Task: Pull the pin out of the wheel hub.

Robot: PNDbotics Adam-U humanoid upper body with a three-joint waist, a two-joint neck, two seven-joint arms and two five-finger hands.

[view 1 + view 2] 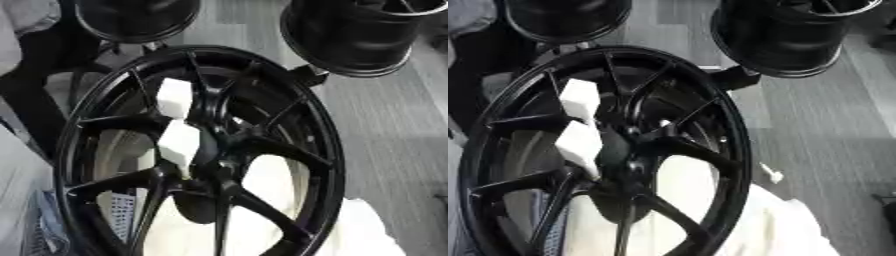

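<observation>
Wheel hub of the black spoked alloy rim (214,150) fills the near view; a small white pin lies just right of the rim, neither hand shows, so the step stays unclear.

Glossy black wheel hub (201,155), white blocks (175,97) between spokes, grey streaked floor (385,120), black rims (350,35) behind

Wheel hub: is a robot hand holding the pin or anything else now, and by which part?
Nothing is seen held: no robot hand shows in either view near the black wheel.
</observation>
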